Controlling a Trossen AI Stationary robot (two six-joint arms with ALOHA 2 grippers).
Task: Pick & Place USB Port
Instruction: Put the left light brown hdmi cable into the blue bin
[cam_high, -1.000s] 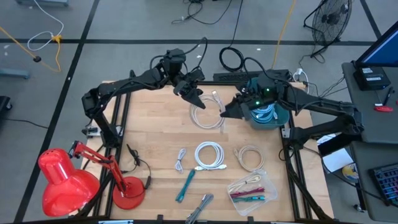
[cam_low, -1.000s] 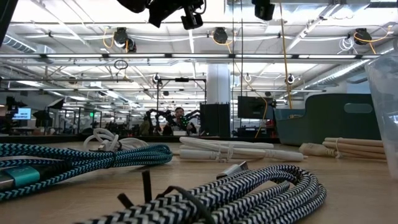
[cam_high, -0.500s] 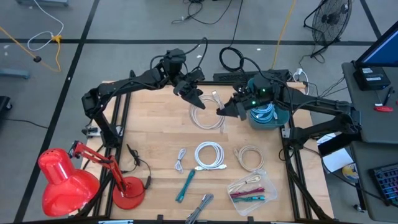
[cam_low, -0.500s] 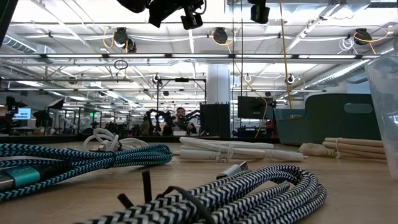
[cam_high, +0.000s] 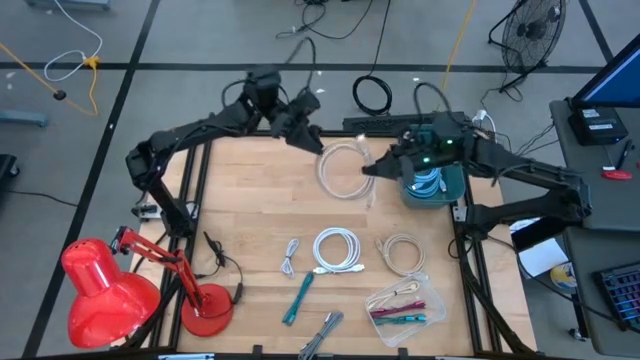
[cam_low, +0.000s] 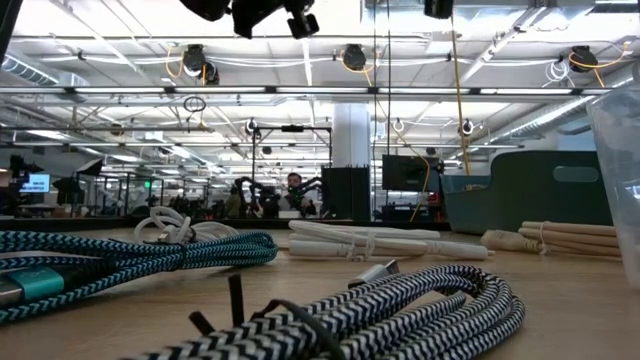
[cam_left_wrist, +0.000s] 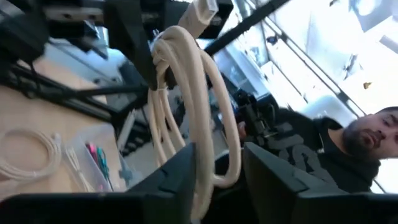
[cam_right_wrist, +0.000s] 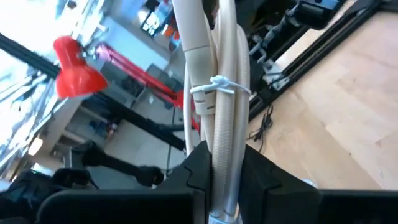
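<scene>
Wooden tabletop (cam_high: 250, 210) framed by dark rails carries loose cables, with a grey workshop floor around it and, in the low view, a long lit hall behind. Near the far edge, a coiled white USB cable (cam_high: 340, 168) hangs lifted between the two arms. The right gripper (cam_high: 368, 170) is clamped on one side of the coil; in the right wrist view its dark fingers (cam_right_wrist: 198, 165) press tight against the bundled strands (cam_right_wrist: 214, 93), which are bound with a thin tie. The left gripper (cam_high: 308, 140) sits at the opposite, upper side of the coil; in the left wrist view the loops (cam_left_wrist: 196, 118) pass between its fingers (cam_left_wrist: 177, 177) with a little slack on both sides, so it stands partly released around the cable. A teal bin (cam_high: 436, 185) holding more cables is just beside the right gripper. Nearer the front lie another white coil (cam_high: 337, 250), a beige coil (cam_high: 400, 252), a teal braided cable (cam_high: 298, 298) and a clear tray (cam_high: 405, 305) of small items. A red desk lamp (cam_high: 110, 290) stands at the table's left front corner. A person in a dark top (cam_left_wrist: 323, 149) shows in the left wrist view
</scene>
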